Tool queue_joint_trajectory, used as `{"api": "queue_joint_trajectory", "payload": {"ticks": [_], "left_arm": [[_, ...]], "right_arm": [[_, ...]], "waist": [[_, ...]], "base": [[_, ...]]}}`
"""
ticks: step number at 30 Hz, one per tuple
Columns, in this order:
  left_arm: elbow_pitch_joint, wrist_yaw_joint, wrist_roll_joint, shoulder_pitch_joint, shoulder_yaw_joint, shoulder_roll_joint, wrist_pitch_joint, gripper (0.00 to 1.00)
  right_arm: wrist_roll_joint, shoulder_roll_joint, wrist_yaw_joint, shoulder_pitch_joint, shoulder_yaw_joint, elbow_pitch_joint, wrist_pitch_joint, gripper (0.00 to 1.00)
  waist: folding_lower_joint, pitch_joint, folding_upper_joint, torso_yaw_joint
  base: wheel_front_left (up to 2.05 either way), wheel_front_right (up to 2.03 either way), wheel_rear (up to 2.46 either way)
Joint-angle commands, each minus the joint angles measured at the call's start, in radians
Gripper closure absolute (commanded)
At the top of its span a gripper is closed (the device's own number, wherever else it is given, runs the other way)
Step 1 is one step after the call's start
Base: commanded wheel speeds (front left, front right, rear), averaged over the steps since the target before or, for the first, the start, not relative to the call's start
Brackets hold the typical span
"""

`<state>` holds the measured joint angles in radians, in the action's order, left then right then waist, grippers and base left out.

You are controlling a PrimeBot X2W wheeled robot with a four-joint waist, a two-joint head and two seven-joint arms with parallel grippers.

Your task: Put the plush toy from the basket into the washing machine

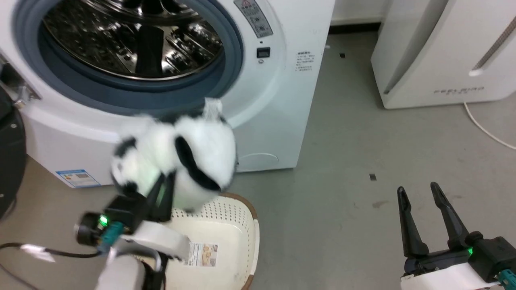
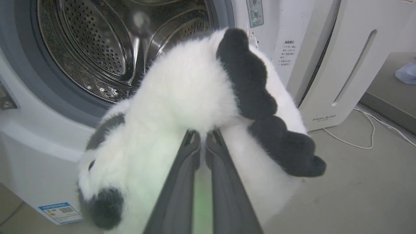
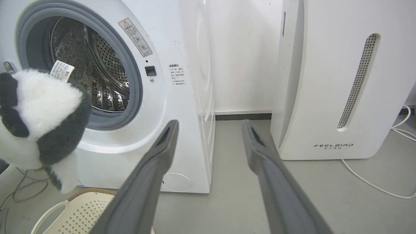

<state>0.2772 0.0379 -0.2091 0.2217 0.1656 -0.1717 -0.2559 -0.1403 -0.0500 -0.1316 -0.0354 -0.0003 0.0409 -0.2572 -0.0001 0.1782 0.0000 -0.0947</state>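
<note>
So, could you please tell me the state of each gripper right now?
Left gripper: closed on the fluffy black-and-white plush toy.
Right gripper: open, holding nothing.

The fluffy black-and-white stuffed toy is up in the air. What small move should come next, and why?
Probably lift the black-and-white plush toy forward into the shiny steel drum: the left gripper is shut on it, above the cream perforated basket, just below the white washing machine's open porthole.
</note>
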Motion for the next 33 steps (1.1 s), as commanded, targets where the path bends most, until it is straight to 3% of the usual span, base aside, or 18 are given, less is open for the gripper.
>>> {"api": "queue_joint_trajectory", "payload": {"ticks": [1,7,12,24,33], "left_arm": [[-0.041,0.000,0.010,0.008,-0.020,-0.002,-0.006,1.00],[-0.183,0.018,0.029,0.126,-0.130,-0.027,-0.006,1.00],[-0.165,0.035,0.028,0.289,-0.184,-0.085,-0.006,1.00],[0.093,0.078,0.059,0.853,-0.172,-0.327,0.101,1.00],[0.377,0.086,0.146,1.151,-0.073,-0.428,0.198,1.00]], "right_arm": [[0.001,0.000,0.001,0.003,0.002,0.008,-0.005,0.00],[-0.013,0.000,0.001,0.047,0.003,0.041,-0.005,0.00],[-0.031,0.000,0.001,0.085,0.011,0.069,-0.005,0.00],[-0.098,0.000,0.001,0.163,0.034,0.107,-0.005,0.00],[-0.130,0.000,0.001,0.195,0.057,0.117,-0.005,0.00]], "waist": [[0.0001,0.024,0.0000,-0.012],[0.0001,0.146,0.0000,-0.059],[0.0001,0.253,0.0000,-0.100],[0.0001,0.504,0.0000,-0.192],[0.0001,0.619,0.0000,-0.231]], "base": [[0.00,0.00,0.00],[0.00,0.00,0.00],[0.00,0.00,0.00],[0.00,0.00,0.00],[0.00,0.00,0.00]]}}
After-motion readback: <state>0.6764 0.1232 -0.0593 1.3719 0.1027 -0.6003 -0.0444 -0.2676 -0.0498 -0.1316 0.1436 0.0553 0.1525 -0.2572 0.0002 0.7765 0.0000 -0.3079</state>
